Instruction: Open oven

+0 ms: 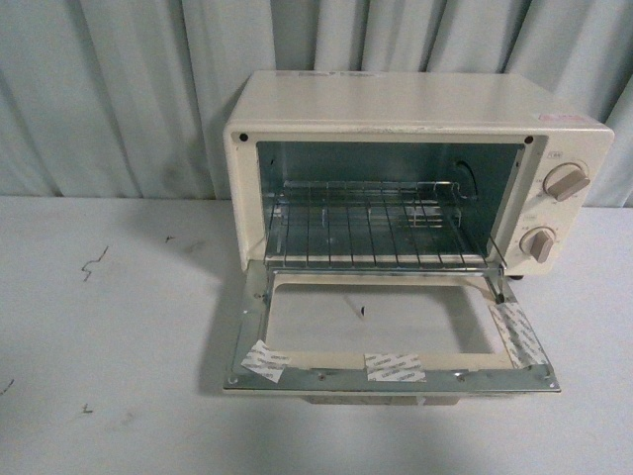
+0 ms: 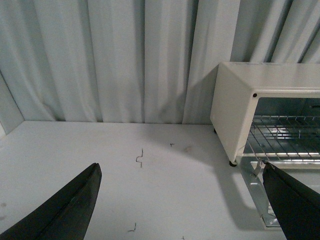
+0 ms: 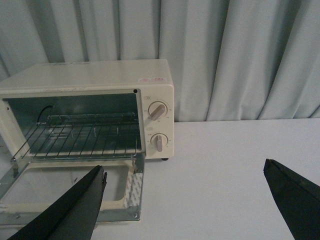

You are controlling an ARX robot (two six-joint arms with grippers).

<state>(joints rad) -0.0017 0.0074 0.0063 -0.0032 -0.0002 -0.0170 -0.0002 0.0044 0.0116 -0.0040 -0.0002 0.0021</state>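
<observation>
Lying flat out from the oven [image 1: 415, 109], the door [image 1: 391, 371] is fully dropped, so the task looks done. Judging by its build, the oven is a light, stiff sheet-metal box that could slide on the smooth table [image 1: 99, 346] if pulled hard; the door's window [image 1: 381, 317] looks fragile and the metal frame slick. The place to take hold would be the handle, which I judge sits at the door's free edge; it barely shows under that edge in the front view. The rack [image 1: 376, 233] sits inside, and two knobs [image 1: 566, 181] are on the panel beside the opening.

The left gripper [image 2: 190, 200] has its jaws spread wide with nothing between them; the oven stands ahead of it and off toward its right finger, apart from it. The right gripper [image 3: 190, 200] is likewise wide open and empty, with the oven ahead on its left-finger side, its door reaching toward that finger without visible contact.
</observation>
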